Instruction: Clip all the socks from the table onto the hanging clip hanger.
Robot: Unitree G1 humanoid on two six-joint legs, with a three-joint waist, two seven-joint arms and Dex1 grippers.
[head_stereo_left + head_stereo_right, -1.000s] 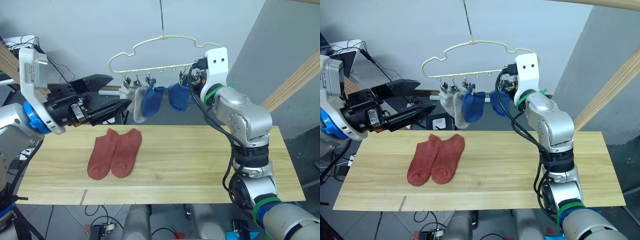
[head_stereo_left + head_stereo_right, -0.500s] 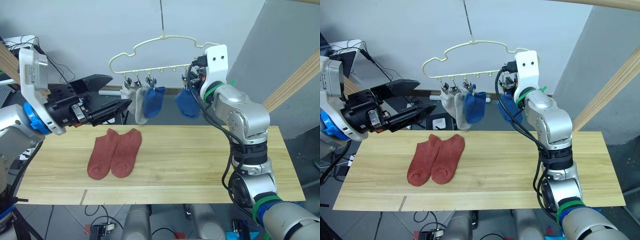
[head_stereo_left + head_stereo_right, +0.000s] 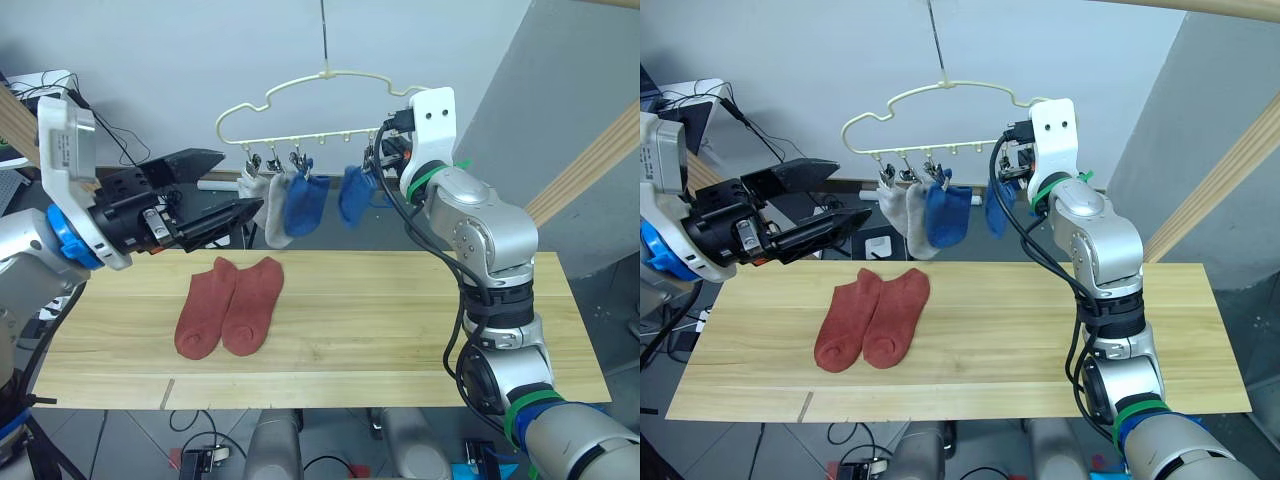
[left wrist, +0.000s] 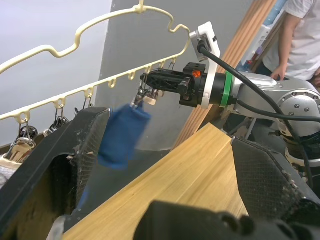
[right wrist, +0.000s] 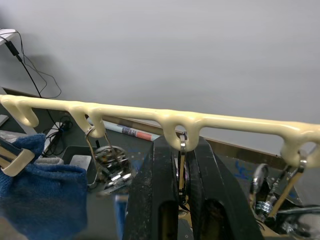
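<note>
Two rust-red socks (image 3: 205, 312) (image 3: 253, 303) lie side by side on the left part of the table (image 3: 400, 310). Above it hangs the pale yellow clip hanger (image 3: 320, 100). Its clips hold two light grey socks (image 3: 264, 205) and a blue sock (image 3: 303, 203). A second blue sock (image 3: 355, 195) dangles near the hanger's right end. My right gripper (image 3: 378, 155) is up at that end, shut on a silver clip (image 5: 181, 165). My left gripper (image 3: 240, 182) hovers open and empty to the left of the hanging socks, above the table.
Thick wooden poles slant at the right (image 3: 585, 165) and far left (image 3: 15, 120). Cables and equipment (image 3: 50, 85) sit behind the table on the left. A person (image 4: 300, 35) stands beyond the table's right end.
The second blue sock swung out to the right half a second ago and has swung back left. The hanger shifted slightly. The left arm and red socks have not moved.
</note>
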